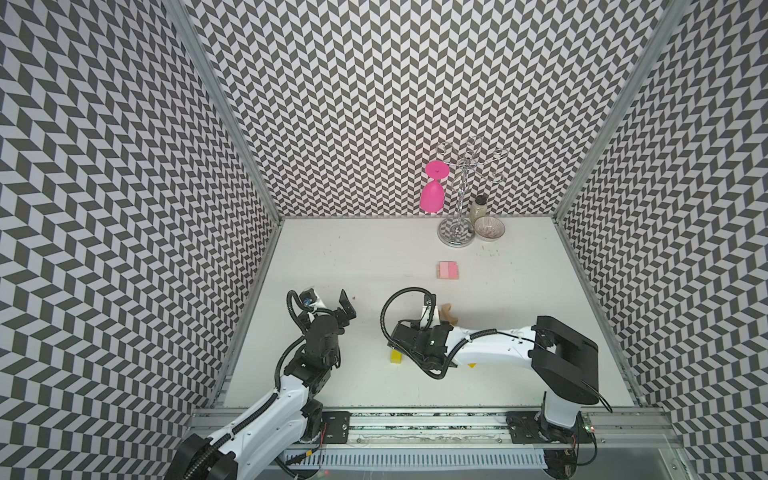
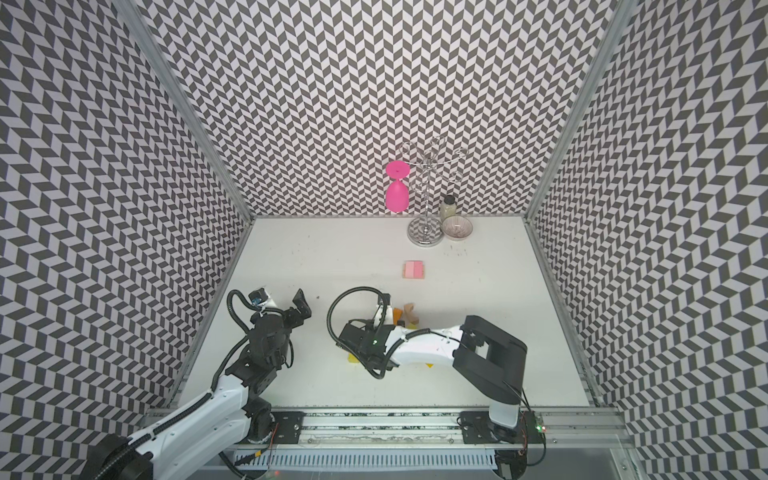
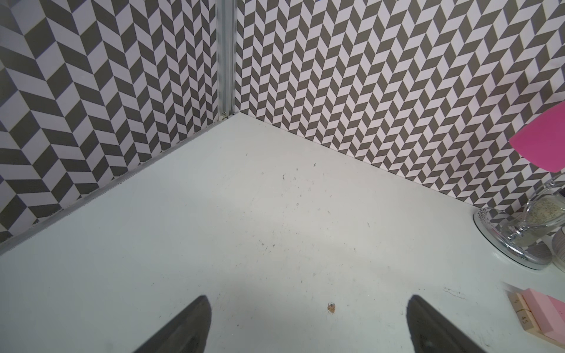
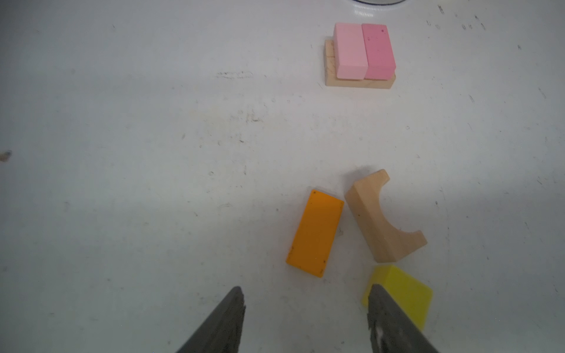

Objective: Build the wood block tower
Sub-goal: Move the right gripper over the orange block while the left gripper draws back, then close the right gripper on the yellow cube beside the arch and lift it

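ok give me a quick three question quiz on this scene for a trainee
1. True or false: two pink bars lie side by side on a tan base.
2. The orange bar is: A) on the pink bars B) flat on the table beside the tan arch C) standing on end.
3. Right gripper: which block is partly hidden behind one of its fingers in the right wrist view?
Key: 1 true; 2 B; 3 the yellow block.

Overhead stereo pair, two wrist close-ups
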Robot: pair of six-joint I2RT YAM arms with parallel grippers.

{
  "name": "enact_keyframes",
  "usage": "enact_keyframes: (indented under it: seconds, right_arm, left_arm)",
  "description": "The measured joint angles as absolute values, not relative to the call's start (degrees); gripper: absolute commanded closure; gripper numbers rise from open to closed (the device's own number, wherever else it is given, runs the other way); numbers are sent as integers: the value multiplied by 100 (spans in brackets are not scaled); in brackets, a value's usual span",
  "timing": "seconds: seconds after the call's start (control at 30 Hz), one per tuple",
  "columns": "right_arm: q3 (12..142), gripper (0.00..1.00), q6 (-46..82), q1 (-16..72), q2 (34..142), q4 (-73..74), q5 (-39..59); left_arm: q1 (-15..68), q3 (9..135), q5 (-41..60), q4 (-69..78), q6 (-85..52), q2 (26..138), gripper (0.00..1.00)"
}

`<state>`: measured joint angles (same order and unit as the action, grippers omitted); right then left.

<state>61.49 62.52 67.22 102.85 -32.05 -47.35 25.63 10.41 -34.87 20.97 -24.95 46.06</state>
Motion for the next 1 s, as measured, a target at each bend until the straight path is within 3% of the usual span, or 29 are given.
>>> enact_keyframes:
  seconds: [0.63,1.0]
  right_arm:
    - [4388,36,6676,6165,9188,-2252,-4139]
    - [4281,38,6333,5878,9153,-1459,-3667]
  left_arm:
    - [2563,1052,-3476,2097,-2495,4654,0]
    - [2563,1085,-3465,2097,-2495,4650,0]
